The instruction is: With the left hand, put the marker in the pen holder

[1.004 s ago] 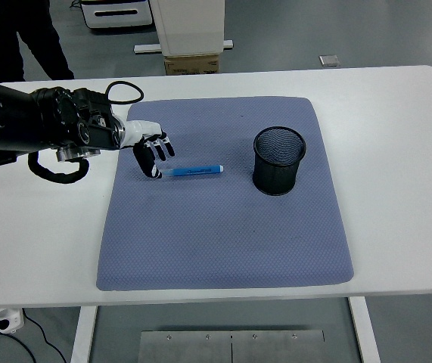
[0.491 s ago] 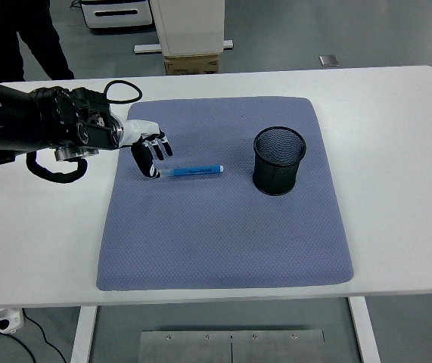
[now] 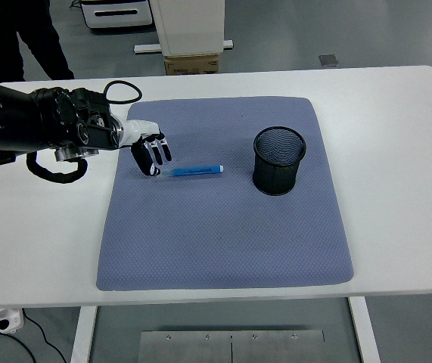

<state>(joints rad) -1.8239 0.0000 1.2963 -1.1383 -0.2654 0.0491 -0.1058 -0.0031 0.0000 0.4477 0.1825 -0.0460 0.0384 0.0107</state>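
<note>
Left hand hovers at the mat's nine o'clock edge, fingers loosely spread and pointing down, gripping nothing. Marker lies flat on the mat just beside the fingertips, on their three o'clock side, its long axis pointing toward the holder, which stands upright, well apart at the marker's three o'clock. Right hand not visible. Risks, as judged: a closing finger may nudge the round barrel and roll it clear; an off-centre pinch could let it tilt and catch the mesh rim, tipping the light holder
</note>
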